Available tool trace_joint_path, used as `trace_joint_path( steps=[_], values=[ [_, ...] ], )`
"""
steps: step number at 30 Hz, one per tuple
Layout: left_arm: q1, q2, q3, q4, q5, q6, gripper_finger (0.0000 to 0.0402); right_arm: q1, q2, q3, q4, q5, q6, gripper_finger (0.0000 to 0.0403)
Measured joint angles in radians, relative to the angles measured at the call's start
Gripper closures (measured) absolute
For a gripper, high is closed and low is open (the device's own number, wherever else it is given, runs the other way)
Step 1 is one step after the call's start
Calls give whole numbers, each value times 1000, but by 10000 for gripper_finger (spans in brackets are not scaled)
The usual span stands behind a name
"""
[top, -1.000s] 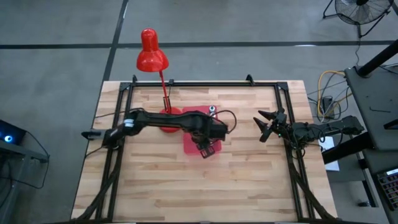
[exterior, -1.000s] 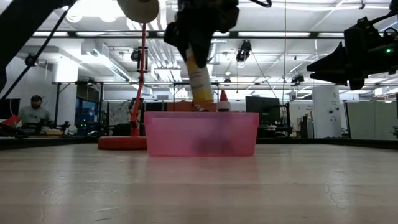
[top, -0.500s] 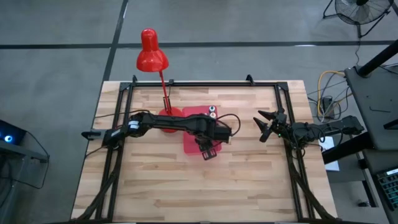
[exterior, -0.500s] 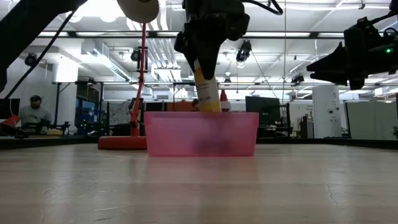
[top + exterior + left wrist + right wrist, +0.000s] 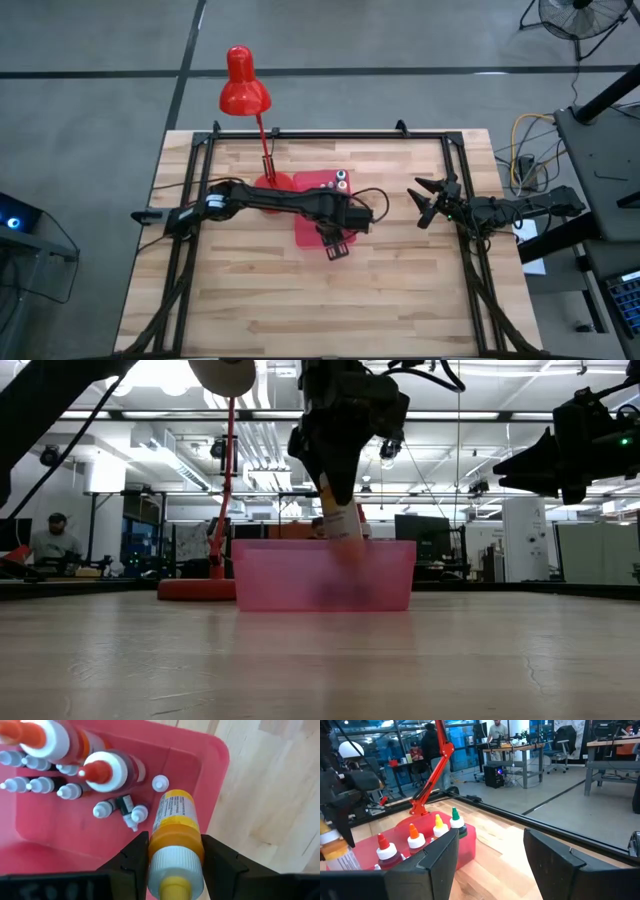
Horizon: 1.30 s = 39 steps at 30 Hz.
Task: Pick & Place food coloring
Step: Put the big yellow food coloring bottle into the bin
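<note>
Lowered further into pink tray [image 5: 300, 575], yellow bottle [image 5: 173, 827] gripped by left gripper [image 5: 172, 857], not released; right gripper [image 5: 428, 203] half-open, empty.

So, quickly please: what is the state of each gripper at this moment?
Left gripper: closed on a yellow food coloring bottle, above the pink tray.
Right gripper: open, holding nothing, waiting at the table's right side.

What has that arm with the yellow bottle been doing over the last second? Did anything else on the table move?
The left gripper stayed shut on the yellow bottle and carried it down, from above the pink tray until its lower end dipped behind the tray wall. Seen from above, the arm slid slightly toward the tray's right-hand end. The right gripper stayed open at the table's right side. The tray, the bottles inside and the red lamp did not move.
</note>
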State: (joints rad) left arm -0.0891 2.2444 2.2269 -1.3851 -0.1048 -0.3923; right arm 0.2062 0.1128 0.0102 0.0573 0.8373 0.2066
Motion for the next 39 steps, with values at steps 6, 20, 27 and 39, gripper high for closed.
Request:
trace_joint_path(
  steps=[6,20,27,39],
  values=[
    [0,19,3,27,-8,23,282,0,0,0,0,0,1,188],
    [2,90,71,24,-9,45,282,0,0,0,0,0,2,188],
    [2,110,88,22,-10,64,282,0,0,0,0,0,0,188],
    [2,132,88,29,-10,107,278,0,0,0,0,0,1,188]
  ],
)
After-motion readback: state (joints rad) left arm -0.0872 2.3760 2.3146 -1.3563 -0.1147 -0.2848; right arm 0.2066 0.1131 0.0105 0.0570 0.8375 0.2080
